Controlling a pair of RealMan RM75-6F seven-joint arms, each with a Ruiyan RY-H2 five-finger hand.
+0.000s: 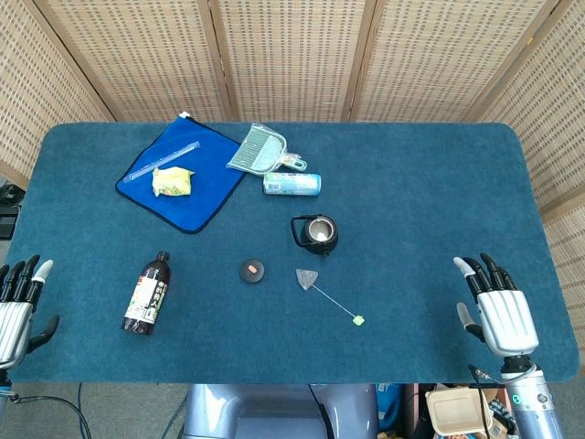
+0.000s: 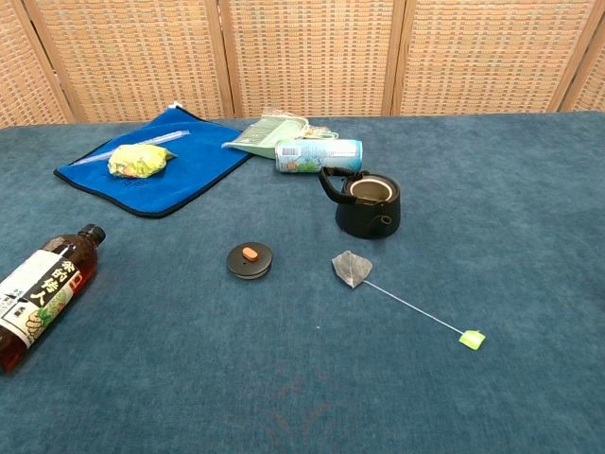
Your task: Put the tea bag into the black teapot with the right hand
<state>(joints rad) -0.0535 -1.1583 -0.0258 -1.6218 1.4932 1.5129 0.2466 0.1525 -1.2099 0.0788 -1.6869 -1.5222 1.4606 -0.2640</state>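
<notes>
A grey pyramid tea bag (image 1: 307, 279) (image 2: 351, 269) lies on the blue table cloth, its thin string running to a green tag (image 1: 358, 320) (image 2: 472, 339). Just behind it stands the black teapot (image 1: 316, 234) (image 2: 368, 204), upright with its top open. Its round black lid (image 1: 252, 270) (image 2: 250, 259) lies to the left. In the head view my right hand (image 1: 496, 311) hovers open over the table's front right, well away from the tea bag. At the front left edge my left hand (image 1: 18, 306) is open too. The chest view shows neither hand.
A dark bottle (image 1: 148, 293) (image 2: 38, 293) lies on its side at the front left. At the back are a blue cloth (image 1: 183, 187) (image 2: 142, 175) with a yellow packet (image 1: 173, 181), a green dustpan (image 1: 259, 149) and a lying can (image 1: 292, 184) (image 2: 319, 156).
</notes>
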